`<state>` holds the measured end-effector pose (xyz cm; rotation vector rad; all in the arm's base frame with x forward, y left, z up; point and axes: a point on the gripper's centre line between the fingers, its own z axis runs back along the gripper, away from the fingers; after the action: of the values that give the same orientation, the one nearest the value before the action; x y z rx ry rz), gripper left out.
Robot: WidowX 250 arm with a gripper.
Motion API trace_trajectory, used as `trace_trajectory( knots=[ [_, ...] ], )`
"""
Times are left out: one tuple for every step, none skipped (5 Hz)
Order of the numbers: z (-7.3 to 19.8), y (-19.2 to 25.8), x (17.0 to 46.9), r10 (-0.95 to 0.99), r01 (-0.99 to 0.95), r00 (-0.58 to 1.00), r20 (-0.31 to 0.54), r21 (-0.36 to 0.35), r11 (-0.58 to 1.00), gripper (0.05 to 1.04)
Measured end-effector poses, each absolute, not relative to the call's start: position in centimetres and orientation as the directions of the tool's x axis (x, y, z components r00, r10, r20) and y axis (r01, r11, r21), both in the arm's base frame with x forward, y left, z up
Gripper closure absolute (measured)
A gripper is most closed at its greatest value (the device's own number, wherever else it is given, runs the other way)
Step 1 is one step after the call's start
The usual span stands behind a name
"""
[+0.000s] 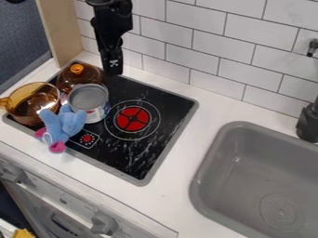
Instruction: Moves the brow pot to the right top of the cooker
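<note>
Brown see-through pot (28,109) at ten o'clock on the black cooktop (164,139), open top, handle out toward nine o'clock, body partly hidden by blue plush toy (62,124) with pink ends. Brown see-through lid (73,82) with orange knob (76,69) just beside it, at eleven o'clock on the cooktop; can't tell about a second pot underneath. Open metal can (90,99), gray inside, right next to the pot and lid, toward ten o'clock from the cooktop's middle. Plush at nine o'clock on the cooktop, in front of pot and can, reaching over the near edge.

Black gripper (113,70) at twelve o'clock over the cooktop's far edge, pointing down, near the lid and can. Can't tell how far open; holding nothing.

Red burner mark (132,119) at three o'clock from the can; small red control mark (87,138) at eight o'clock from the burner. Gray sink (245,179) at four o'clock in the view, set in white table (180,174). Black faucet (307,122) at three o'clock. White tiled wall (195,42) behind. Gray knob (104,223) low at seven o'clock.
</note>
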<state>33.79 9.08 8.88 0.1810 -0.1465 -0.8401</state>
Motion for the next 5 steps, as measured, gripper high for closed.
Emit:
trace_trajectory(
  knots=[
    [7.9,9.0,33.6,-0.749,0.730,0.661,0.045,0.189,0.657,0.083],
    [7.7,10.6,32.7,-0.730,0.716,0.682,0.039,0.172,0.677,0.083],
    [8.8,12.5,31.3,-0.688,0.665,0.725,0.032,0.230,0.711,0.083],
    [9.0,14.6,29.4,-0.659,0.636,0.752,-0.018,0.280,0.719,0.083],
    [8.5,17.1,27.1,-0.635,0.622,0.770,-0.062,0.297,0.725,0.083]
  ],
)
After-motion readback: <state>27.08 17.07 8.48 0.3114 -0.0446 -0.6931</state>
